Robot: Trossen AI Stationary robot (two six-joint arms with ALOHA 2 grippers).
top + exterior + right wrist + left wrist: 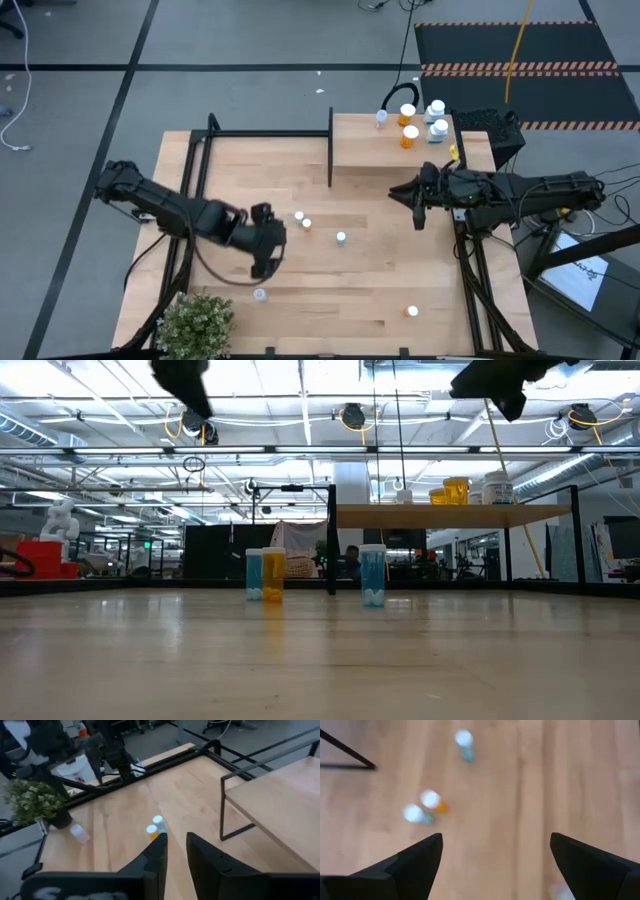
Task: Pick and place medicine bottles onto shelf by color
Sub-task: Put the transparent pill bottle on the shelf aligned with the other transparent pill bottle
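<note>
Three small white-capped bottles stand upright on the tabletop: a pale blue one (298, 215), an orange one (307, 225) and a second pale blue one (341, 238). Another pale blue bottle (260, 294) and an orange one (412, 312) stand nearer the near edge. Several orange and pale bottles (410, 135) stand on the shelf (370, 150). My left gripper (265, 262) hovers open above the table, left of the three bottles (432, 800). My right gripper (415, 210) hangs off the shelf's near edge, its fingers (160, 855) a narrow gap apart, holding nothing.
A potted plant (195, 320) sits at the table's near left corner. A black frame (205, 150) borders the far left part of the table. The shelf's black upright edge (330, 150) stands at its left end. Bare wood lies between the bottles and the shelf.
</note>
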